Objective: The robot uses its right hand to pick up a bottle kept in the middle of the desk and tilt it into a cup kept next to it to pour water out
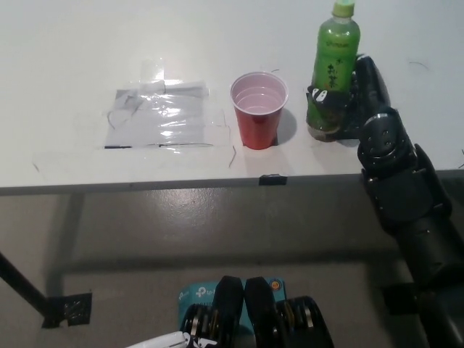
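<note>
A green bottle (333,65) with a light green cap stands upright over the right part of the white desk (217,43). My black right hand (357,90) is shut on its lower half from the right side. Whether the bottle's base touches the desk or hangs just above it, I cannot tell. A red cup (258,110) with clear liquid in it stands a short way to the bottle's left. Only a thin white sliver of my left hand (156,341) shows at the bottom edge.
A clear plastic sheet (161,116) is taped flat on the desk left of the cup. A black tape mark (270,179) sits on the desk's front edge. Below the edge lies grey floor with another tape patch (69,310).
</note>
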